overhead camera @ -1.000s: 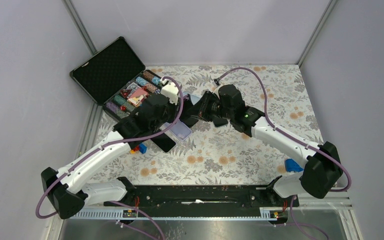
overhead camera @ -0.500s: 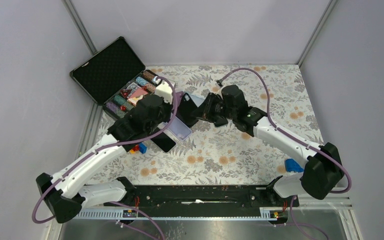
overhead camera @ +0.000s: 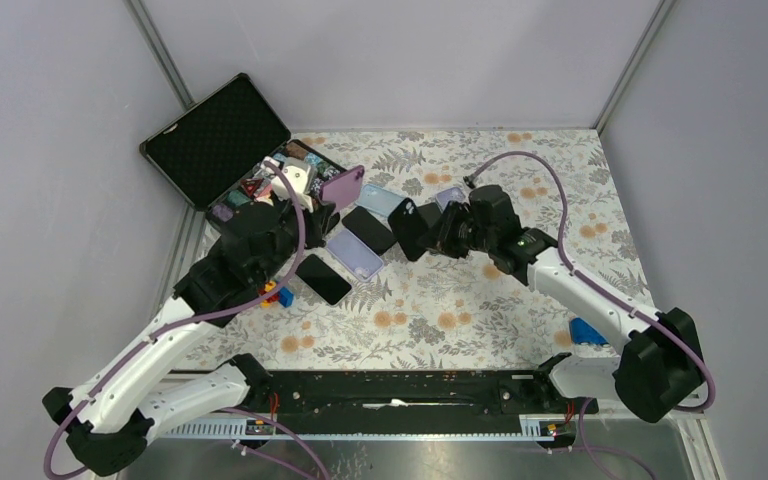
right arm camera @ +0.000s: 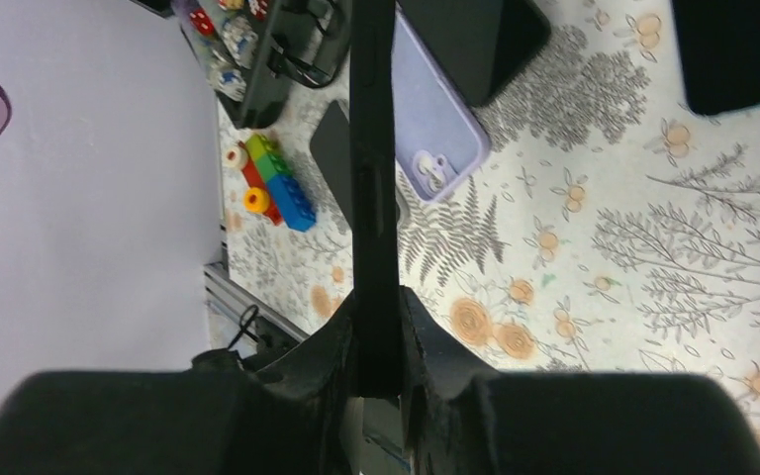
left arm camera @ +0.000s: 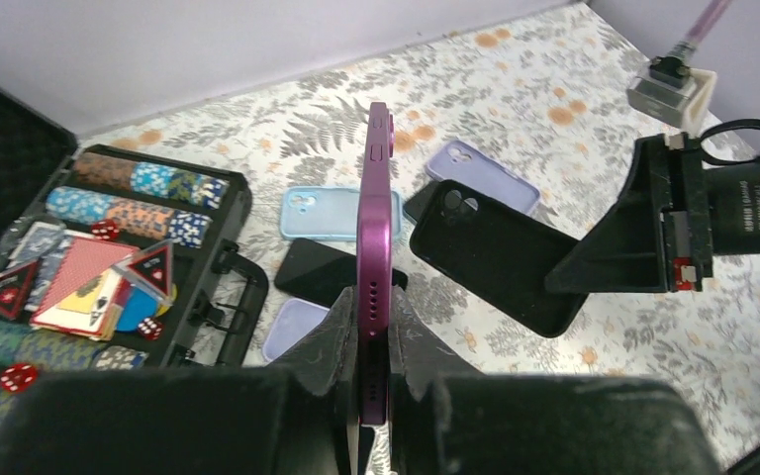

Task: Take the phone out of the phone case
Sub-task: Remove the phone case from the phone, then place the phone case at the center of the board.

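My left gripper (left arm camera: 374, 341) is pinched tight on the bottom end of the phone (left arm camera: 375, 213). It is purple and stands on edge, upright between the fingers (left arm camera: 339, 336), bare and lifted off the table (left arm camera: 554, 79). Just past it, and apart from it, the black case (left arm camera: 500, 252) hangs empty in my right gripper (right arm camera: 376, 322), whose fingers are narrowed on one end of it. The white lettering on the right wrist's black housing is too small for me to read. Farther out on the floral cloth lie a blue case (left arm camera: 332, 213) and a lilac case (left arm camera: 480, 168).
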`<act>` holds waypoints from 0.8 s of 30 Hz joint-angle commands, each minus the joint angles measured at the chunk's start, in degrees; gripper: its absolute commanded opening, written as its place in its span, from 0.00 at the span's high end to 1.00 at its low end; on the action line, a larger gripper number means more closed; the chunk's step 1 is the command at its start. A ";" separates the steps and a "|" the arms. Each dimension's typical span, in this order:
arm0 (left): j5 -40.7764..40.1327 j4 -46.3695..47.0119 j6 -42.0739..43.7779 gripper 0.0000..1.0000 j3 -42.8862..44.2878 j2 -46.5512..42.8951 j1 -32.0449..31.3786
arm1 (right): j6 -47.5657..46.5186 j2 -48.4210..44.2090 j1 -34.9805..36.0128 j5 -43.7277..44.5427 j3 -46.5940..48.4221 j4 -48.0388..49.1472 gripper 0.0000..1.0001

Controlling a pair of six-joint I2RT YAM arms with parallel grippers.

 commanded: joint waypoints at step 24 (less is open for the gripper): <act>4.06 1.78 3.05 1.00 -1.56 8.19 -7.71 | 5.88 -20.98 -9.53 9.01 -32.62 -2.09 1.00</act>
